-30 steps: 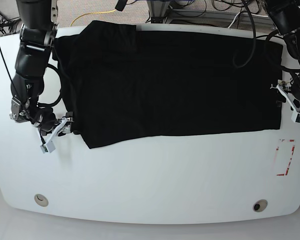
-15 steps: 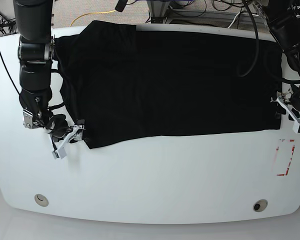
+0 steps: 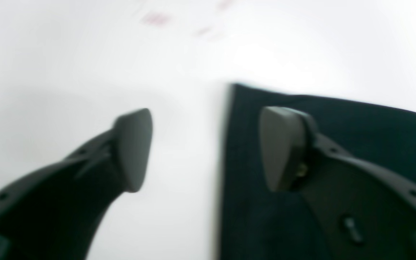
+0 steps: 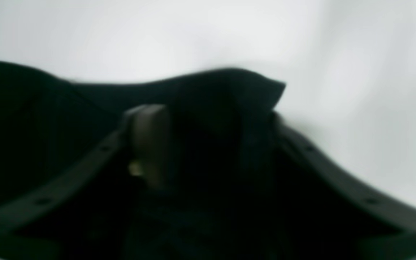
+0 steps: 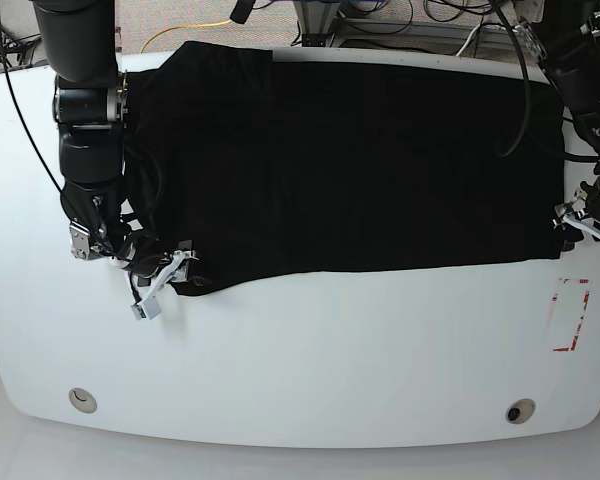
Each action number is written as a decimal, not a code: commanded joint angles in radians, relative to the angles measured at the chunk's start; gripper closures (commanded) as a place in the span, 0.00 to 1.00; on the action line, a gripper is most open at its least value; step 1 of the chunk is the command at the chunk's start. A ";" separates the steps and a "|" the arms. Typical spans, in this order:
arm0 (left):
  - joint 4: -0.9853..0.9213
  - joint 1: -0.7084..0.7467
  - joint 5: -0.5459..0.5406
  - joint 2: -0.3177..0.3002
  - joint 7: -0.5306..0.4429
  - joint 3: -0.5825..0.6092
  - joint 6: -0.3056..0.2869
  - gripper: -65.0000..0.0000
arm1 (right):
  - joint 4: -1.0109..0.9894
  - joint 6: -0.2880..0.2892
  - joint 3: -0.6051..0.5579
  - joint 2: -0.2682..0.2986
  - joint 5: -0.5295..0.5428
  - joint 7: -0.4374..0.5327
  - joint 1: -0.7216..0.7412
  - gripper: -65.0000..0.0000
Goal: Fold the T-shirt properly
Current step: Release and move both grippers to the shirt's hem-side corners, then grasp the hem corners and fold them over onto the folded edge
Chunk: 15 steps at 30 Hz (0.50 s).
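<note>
Shirt (image 5: 350, 160): black, spread flat across the white desk (image 5: 310, 360).
Left fingers (image 3: 280, 148): spread, straddling the shirt's corner edge.
Right fingers (image 4: 150, 141): around a raised shirt corner; not yet closed.

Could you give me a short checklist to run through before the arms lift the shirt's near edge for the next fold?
1. Right gripper has cloth between its fingers: ok, a bunched corner of the T-shirt sits between them.
2. Right gripper fully closed on that corner: not yet, its jaws are still closing.
3. Left gripper straddles the T-shirt edge: ok, one finger is over cloth, the other over the bare table.
4. Left gripper closed on cloth: not ok, its jaws stand apart.
5. T-shirt lies flat: ok in the base view, apart from the bunched corner.
</note>
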 commanded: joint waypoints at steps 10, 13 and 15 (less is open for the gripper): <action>-0.261 -0.157 -0.013 -0.065 -0.039 0.067 -0.052 0.26 | 0.012 -0.001 0.001 0.007 -0.002 -0.009 0.021 0.76; -0.274 -0.163 -0.013 -0.063 -0.039 0.095 -0.109 0.26 | 0.012 -0.001 0.001 0.006 0.000 -0.009 0.018 0.76; -0.275 -0.165 -0.013 -0.057 -0.036 0.110 -0.130 0.26 | 0.012 -0.001 0.001 0.004 0.000 -0.009 0.016 0.76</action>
